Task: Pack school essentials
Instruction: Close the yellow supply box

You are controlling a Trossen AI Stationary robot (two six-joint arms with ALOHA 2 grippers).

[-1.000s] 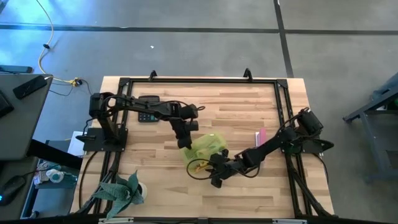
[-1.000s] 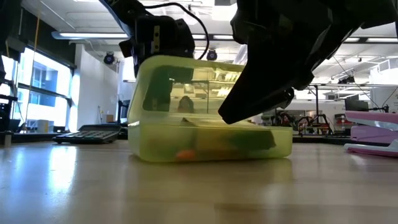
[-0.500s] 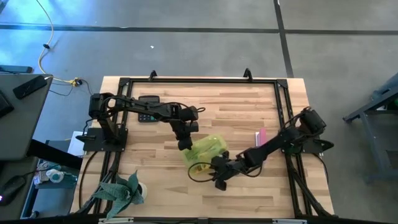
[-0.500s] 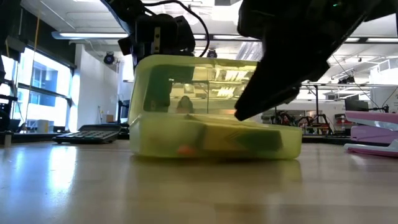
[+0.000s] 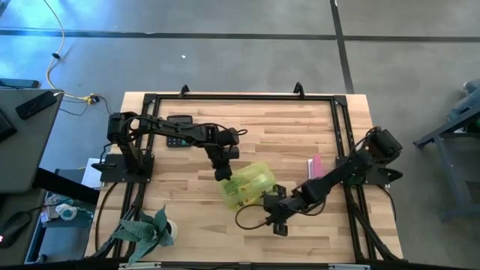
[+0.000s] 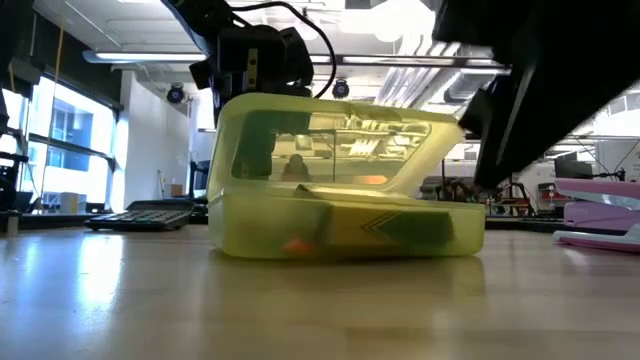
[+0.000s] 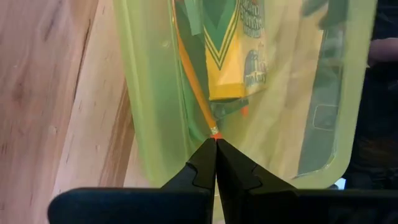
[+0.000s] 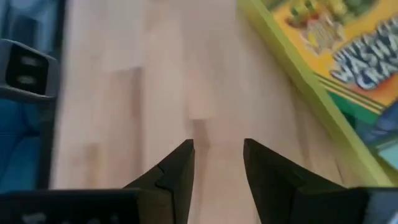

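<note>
The translucent yellow-green case point(image 5: 249, 185) point(image 6: 340, 180) sits on the table's near middle with its lid raised above the base. Through its wall I see an orange pencil point(image 7: 194, 87) and a green-yellow pack point(image 7: 231, 53). A printed pack point(image 8: 348, 50) also lies in it. The other stationery is hidden. My left gripper point(image 5: 223, 174) point(image 7: 215, 142) is shut at the case's far-left end. My right gripper point(image 5: 277, 220) point(image 8: 217, 149) is open, hovering over bare wood near and right of the case. My left gripper touches the case with its shut fingertips point(image 7: 208, 152) on the clear lid point(image 7: 186, 127) at the far-left end. The fingers come slanting down from the table's far-left side. The case rests flat on the table on its base.
A dark calculator point(image 5: 178, 139) point(image 6: 140, 214) lies far left of the case. A pink stapler-like thing point(image 5: 315, 166) point(image 6: 600, 215) lies to its right. A green plant point(image 5: 146, 229) stands at the near-left corner. A black cable loop point(image 5: 251, 217) trails by my right gripper.
My right gripper has drawn back from the case toward the table's near-right side. The lid, earlier partly hidden behind that arm, is still raised above the base. The case has slid slightly to the right. My left gripper has stayed at the case's far-left end.
</note>
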